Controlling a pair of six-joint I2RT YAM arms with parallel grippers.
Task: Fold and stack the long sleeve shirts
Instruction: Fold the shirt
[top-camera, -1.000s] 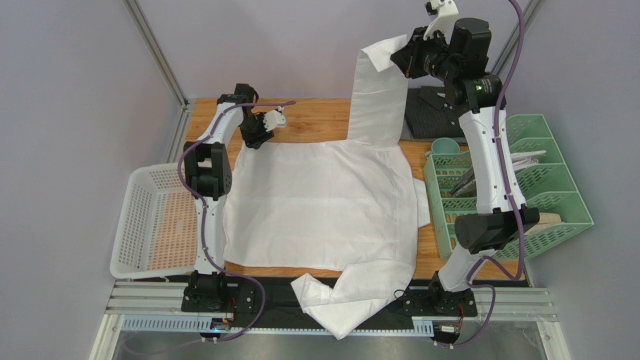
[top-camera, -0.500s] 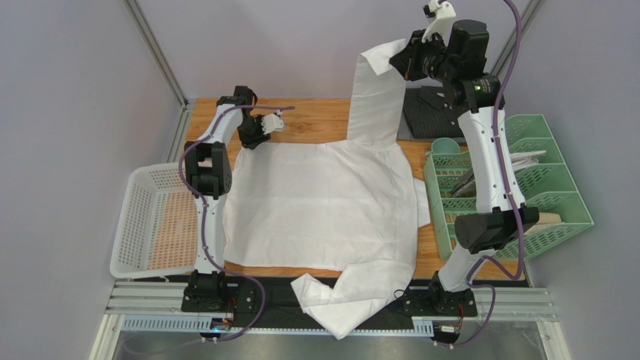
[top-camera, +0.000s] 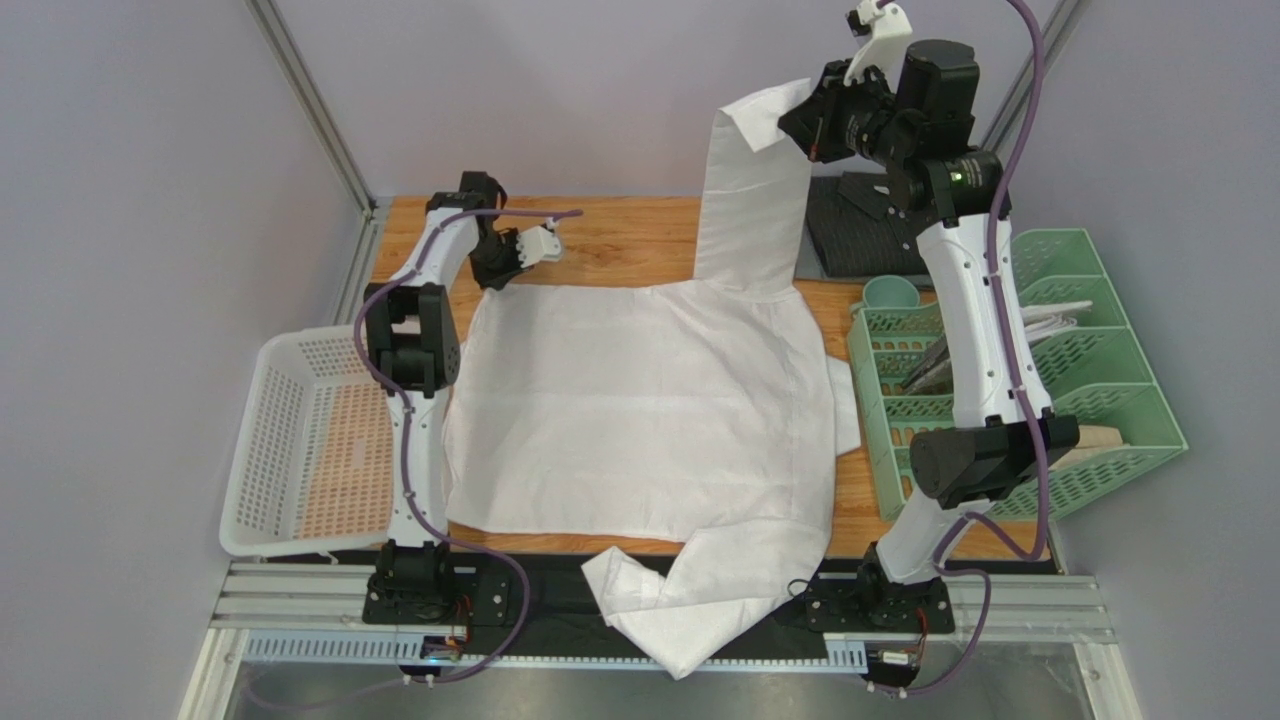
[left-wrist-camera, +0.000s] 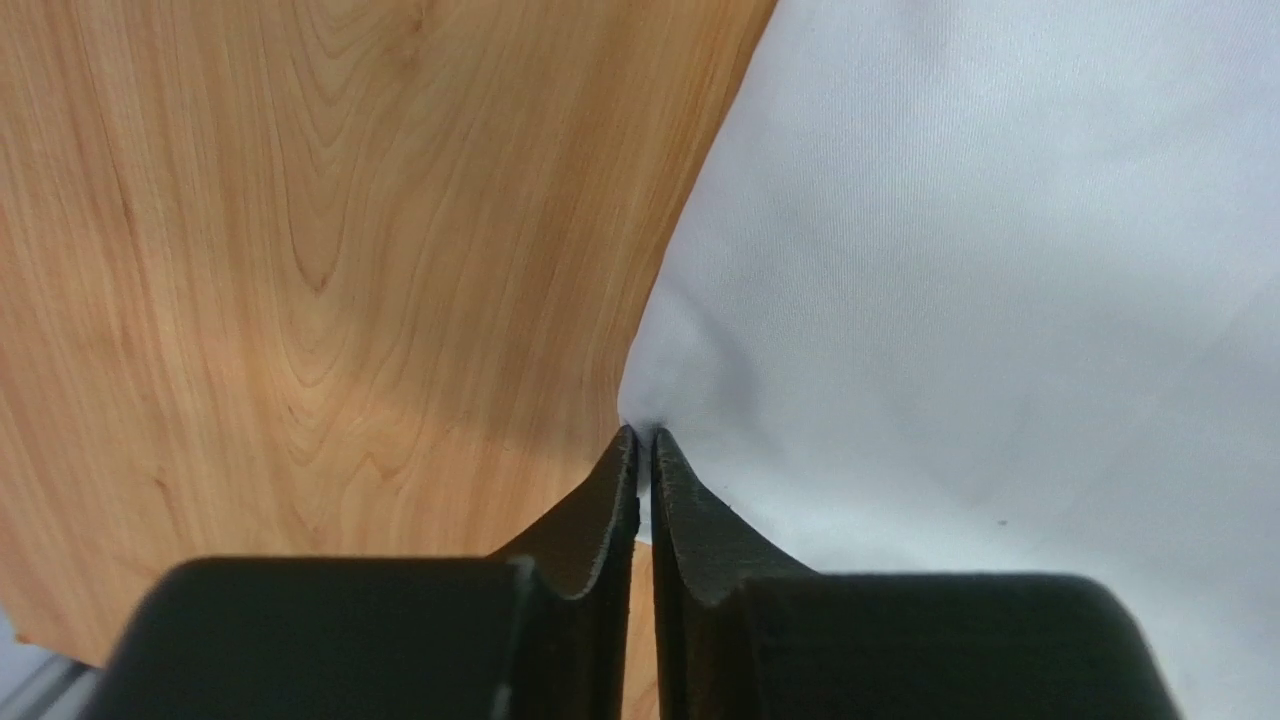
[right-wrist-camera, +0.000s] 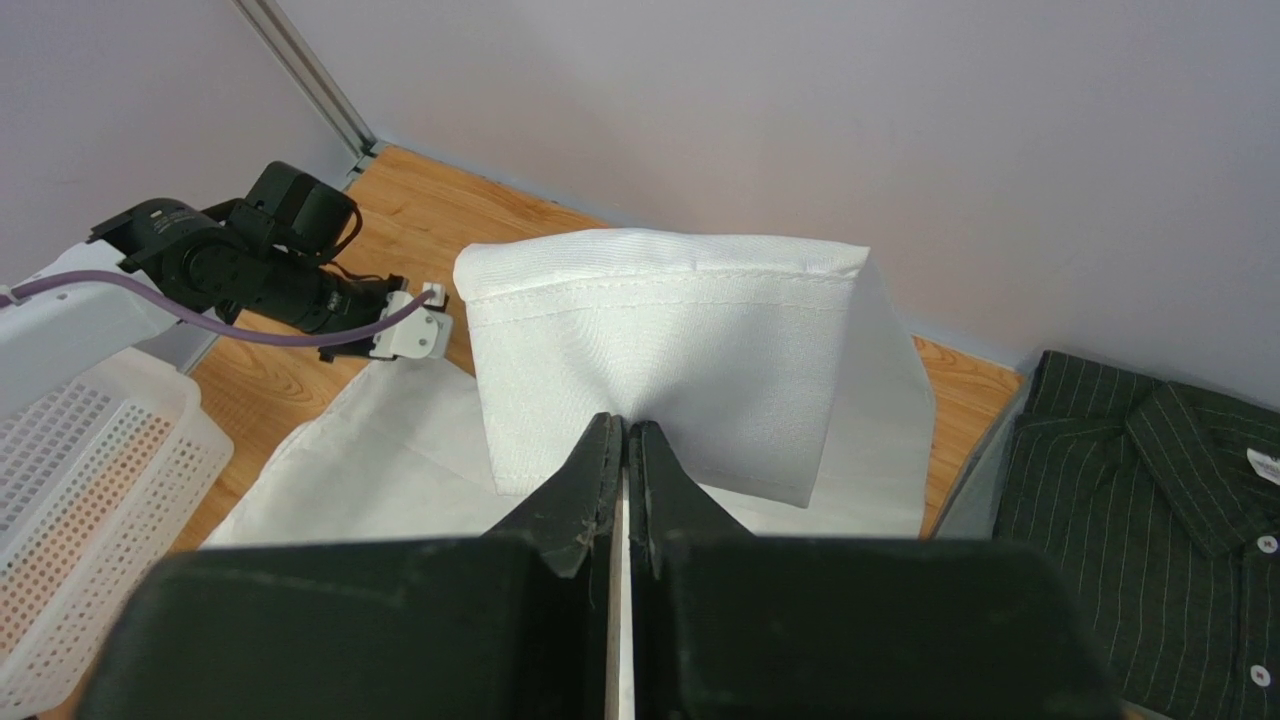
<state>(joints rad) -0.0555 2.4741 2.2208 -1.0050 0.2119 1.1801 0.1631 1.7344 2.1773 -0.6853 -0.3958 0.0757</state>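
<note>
White shirt (top-camera: 646, 405) smooth and flat over the middle of the wooden table (top-camera: 631, 225), one sleeve drooping off the near edge, the other hoisted upright by its cuff. Right gripper (right-wrist-camera: 624, 428) clenched on that cuff, high over the far right side. Left gripper (left-wrist-camera: 642, 438) pinched tight on the far left corner of the white cloth, puckered at the tips. Dark striped shirt (right-wrist-camera: 1172, 510) collared, buttoned, at the far right corner, partly hidden behind the right arm from above and cut off at the wrist view's edge.
</note>
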